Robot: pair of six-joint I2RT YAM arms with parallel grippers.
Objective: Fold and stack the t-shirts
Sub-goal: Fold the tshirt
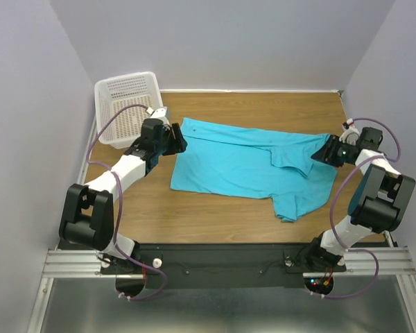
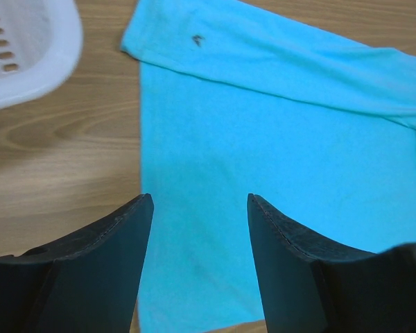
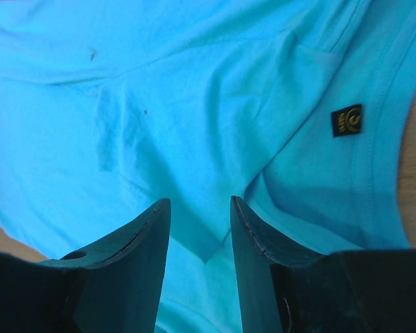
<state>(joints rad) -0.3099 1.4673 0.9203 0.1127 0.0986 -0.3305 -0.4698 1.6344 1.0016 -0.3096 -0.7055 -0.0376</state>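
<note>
Turquoise short-sleeved cloth shirt (image 1: 243, 163): in the top external view it lies spread across the middle of the brown wooden desk (image 1: 215, 222), mostly flat. One sleeve is folded over near its right end, and a bunched part hangs toward the near edge. A white perforated plastic basket (image 1: 125, 104) stands at the far left corner, apart from the shirt. The left end effector (image 1: 177, 142) sits at the shirt's left edge. The right end effector (image 1: 319, 154) sits at its right edge.

Left wrist view: the black fingers of the left end effector (image 2: 200, 201) stand well apart with nothing between them. They hang over the shirt's (image 2: 263, 139) left border. A small dark mark (image 2: 196, 40) shows near the cloth's far corner. The basket's rim (image 2: 28, 55) shows at upper left on bare wood (image 2: 69, 152).

Right wrist view: the right end effector (image 3: 200, 202) has a narrower gap, fingers apart, above wrinkled and folded cloth (image 3: 194, 83). Whether they touch the cloth cannot be told. A small black square label (image 3: 347, 120) sits inside the neckline at right.
</note>
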